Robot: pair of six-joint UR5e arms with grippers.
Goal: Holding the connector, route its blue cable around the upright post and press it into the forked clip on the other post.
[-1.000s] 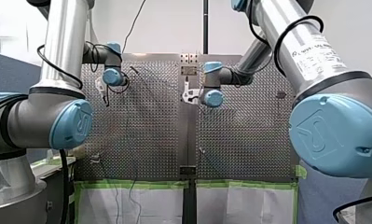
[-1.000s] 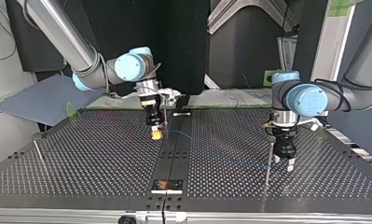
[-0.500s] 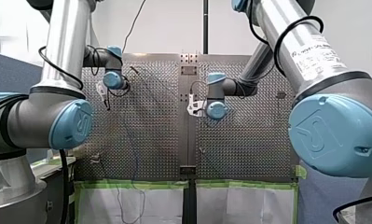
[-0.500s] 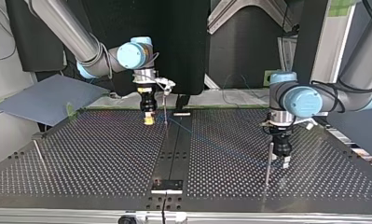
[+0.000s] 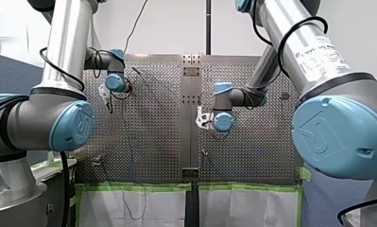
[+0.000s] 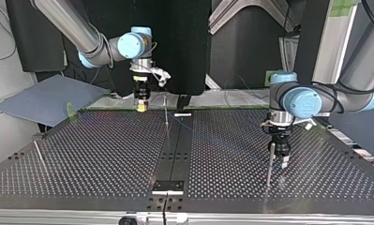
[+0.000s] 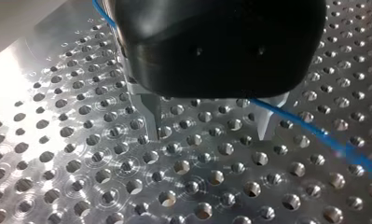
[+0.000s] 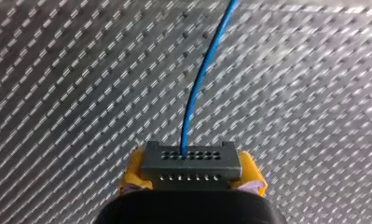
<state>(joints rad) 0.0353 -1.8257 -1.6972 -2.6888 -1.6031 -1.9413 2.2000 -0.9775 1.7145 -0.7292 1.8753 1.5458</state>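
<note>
My right gripper [image 8: 193, 173] is closed on the connector [image 8: 191, 161], a small grey rectangular block with two rows of tiny round holes, pinched between soft yellow pads [image 8: 252, 173]. The blue cable [image 8: 200, 84], thin and glossy, leaves one hole in the block's face and curves away over the bench [image 8: 58, 93], a metal plate drilled with a regular grid of holes.

In the top view this gripper hangs left of centre in the upper part of the frame, over the bench's far edge and near a thin upright metal post [image 6: 166, 110]. At the right of that frame my left gripper [image 6: 285, 161] points down just beside a second slim post [image 6: 269, 164]. The cable shows only faintly on the bench between the two posts.

In the left wrist view the gripper's rounded black body carries two tapered metal fingers [image 7: 152, 116] standing apart, so it is open. The cable runs just beside one of them; I cannot tell whether they touch. Whether either post ends in a fork cannot be made out.
</note>
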